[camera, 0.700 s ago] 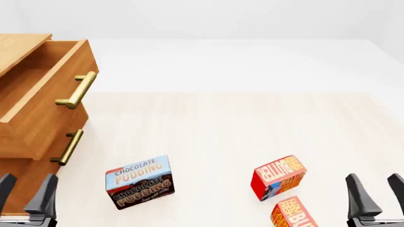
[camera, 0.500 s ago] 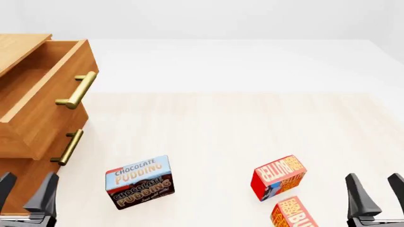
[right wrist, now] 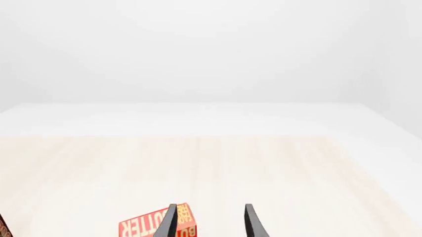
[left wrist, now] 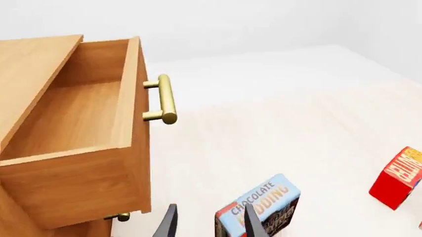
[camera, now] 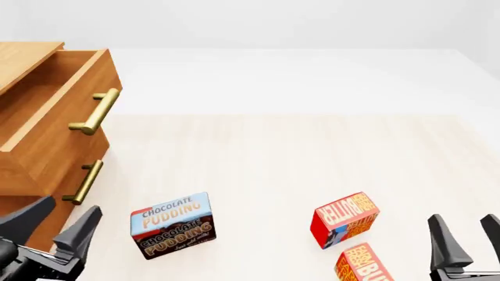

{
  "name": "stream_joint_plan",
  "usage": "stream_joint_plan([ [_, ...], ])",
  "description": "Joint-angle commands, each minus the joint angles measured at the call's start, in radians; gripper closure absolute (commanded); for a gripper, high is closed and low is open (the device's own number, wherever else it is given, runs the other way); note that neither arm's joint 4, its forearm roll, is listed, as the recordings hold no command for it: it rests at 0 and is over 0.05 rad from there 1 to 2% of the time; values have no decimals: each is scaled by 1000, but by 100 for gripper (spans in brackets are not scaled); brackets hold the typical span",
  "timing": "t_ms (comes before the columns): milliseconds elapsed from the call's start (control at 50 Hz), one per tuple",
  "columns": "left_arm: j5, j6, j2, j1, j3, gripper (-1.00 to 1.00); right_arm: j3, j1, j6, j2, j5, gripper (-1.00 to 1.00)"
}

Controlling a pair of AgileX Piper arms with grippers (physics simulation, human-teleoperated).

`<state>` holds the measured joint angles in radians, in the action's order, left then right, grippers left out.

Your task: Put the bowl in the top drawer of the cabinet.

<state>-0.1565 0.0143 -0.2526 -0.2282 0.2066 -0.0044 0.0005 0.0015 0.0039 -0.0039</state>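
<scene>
Light brown wooden cabinet [camera: 31, 193], top drawer [camera: 47, 117] pulled out, inside bare wood; bowl nowhere in any view. Left gripper [camera: 53, 225] low beside cabinet front, fingers [left wrist: 170, 224] spread apart, nothing between them, touching nothing; chocolate pudding box [camera: 172, 224] just beyond and to one side of the fingertips. Right gripper [camera: 466, 237] likewise parted and empty; red butter box [camera: 345, 218] ahead of its fingers [right wrist: 251, 221], second butter box [camera: 365, 266] close by.

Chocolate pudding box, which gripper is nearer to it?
Left. The left gripper is just beside the chocolate pudding box, cabinet-side; the right gripper is far across, beyond the butter boxes.
</scene>
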Motion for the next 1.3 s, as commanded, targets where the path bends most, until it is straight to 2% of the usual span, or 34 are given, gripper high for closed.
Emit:
stream_joint_plan([
  [20, -80, 42, -104, -159, 71, -100, 0, 1, 1, -1, -1, -100],
  [40, -99, 55, -114, -197, 85, -100, 0, 1, 1, 0, 0, -100],
  [80, -110, 30, -149, -226, 102, -100, 0, 1, 1, 0, 0, -100],
  [180, -146, 21, -247, -309, 157, -100, 0, -1, 3, 0, 0, -100],
  [240, -153, 9, -293, -331, 173, -100, 0, -2, 4, 0, 0, -100],
  [260, -153, 29, -314, -346, 175, -100, 0, -2, 4, 0, 0, -100],
  [380, -177, 36, -399, -434, 208, -100, 0, -1, 4, 0, 0, -100],
  [620, -242, 6, -539, -520, 293, -100, 0, -1, 6, 0, 0, -100],
  [660, -261, 24, -561, -527, 313, -100, 0, -2, 5, -1, -1, -100],
  [720, -291, -15, -593, -572, 339, -100, 0, -1, 6, -1, -1, -100],
  [920, -270, -22, -674, -595, 309, -100, 0, -1, 8, -1, -1, -100],
  [1020, -283, -59, -690, -634, 307, -100, 0, 0, 8, -1, -2, -100],
  [1040, -290, -96, -697, -676, 310, -100, 0, -1, 7, -1, -2, -100],
  [1160, -279, -162, -709, -749, 290, -100, 0, 1, 6, -1, -2, -100],
  [1300, -257, -193, -734, -786, 257, -100, 0, 0, 7, -1, -2, -100],
])
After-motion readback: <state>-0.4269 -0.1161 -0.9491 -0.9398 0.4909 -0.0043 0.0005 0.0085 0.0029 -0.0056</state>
